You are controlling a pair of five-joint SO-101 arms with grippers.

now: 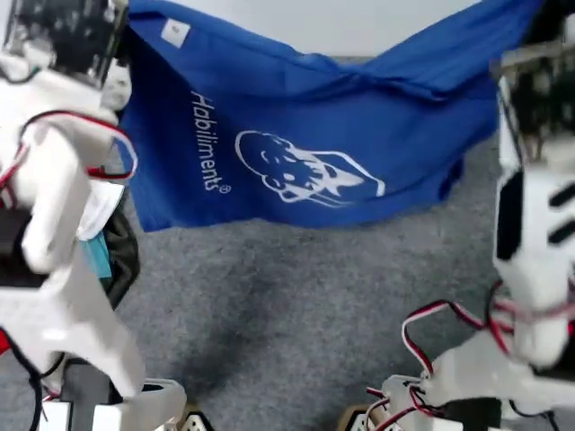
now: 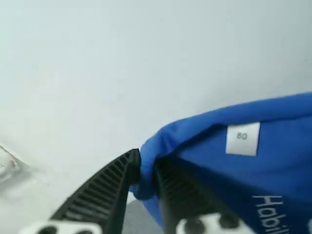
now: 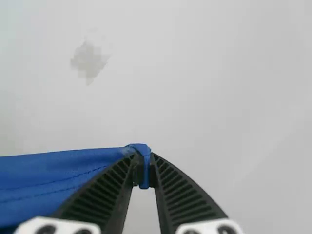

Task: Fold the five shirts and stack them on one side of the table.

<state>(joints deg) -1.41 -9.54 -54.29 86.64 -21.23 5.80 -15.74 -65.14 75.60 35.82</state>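
A blue shirt [image 1: 305,153] with a white print and a white neck tag [image 1: 175,33] hangs stretched between both arms above the grey table [image 1: 296,305], its lower edge draping down. My left gripper [image 2: 145,170] is shut on one upper corner of the blue shirt [image 2: 234,161], close to the tag [image 2: 243,139]. My right gripper [image 3: 144,168] is shut on the opposite corner of the blue shirt [image 3: 53,175], a small fold of cloth pinched between its black fingers [image 3: 178,195]. Both arms are raised, one at each side in the high view.
A pile of dark and light cloth [image 1: 108,242] lies at the left edge behind the left arm [image 1: 54,206]. The right arm [image 1: 535,224] stands at the right edge, with red and white cables [image 1: 440,323] near its base. A pale wall is behind.
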